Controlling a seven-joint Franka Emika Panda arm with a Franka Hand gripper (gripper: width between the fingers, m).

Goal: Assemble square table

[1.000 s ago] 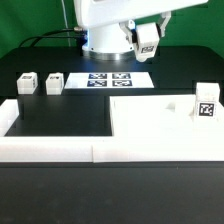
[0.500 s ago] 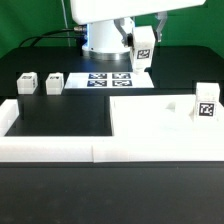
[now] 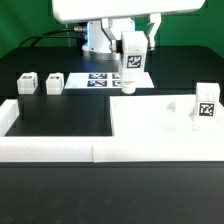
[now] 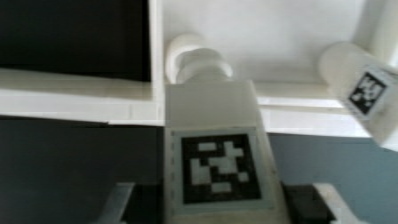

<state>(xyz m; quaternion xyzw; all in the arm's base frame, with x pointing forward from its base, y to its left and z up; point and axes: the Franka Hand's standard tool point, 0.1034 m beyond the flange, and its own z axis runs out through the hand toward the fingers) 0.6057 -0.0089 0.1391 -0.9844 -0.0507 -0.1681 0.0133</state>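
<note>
My gripper is shut on a white block leg with a black-and-white tag, which hangs upright above the near left corner of the square table slab. In the wrist view the leg fills the gap between my fingers, and its rounded end points at the slab. A second tagged leg stands on the slab at the exterior view's right, also seen at the wrist view's right edge. Two more legs sit on the black table at the left.
The marker board lies flat behind the slab, near the robot's base. A long low white border wall runs along the front and turns up the left side.
My gripper has carried the leg toward the exterior view's left, from beside the robot's base to over the slab's near left corner. Nothing else has moved.
</note>
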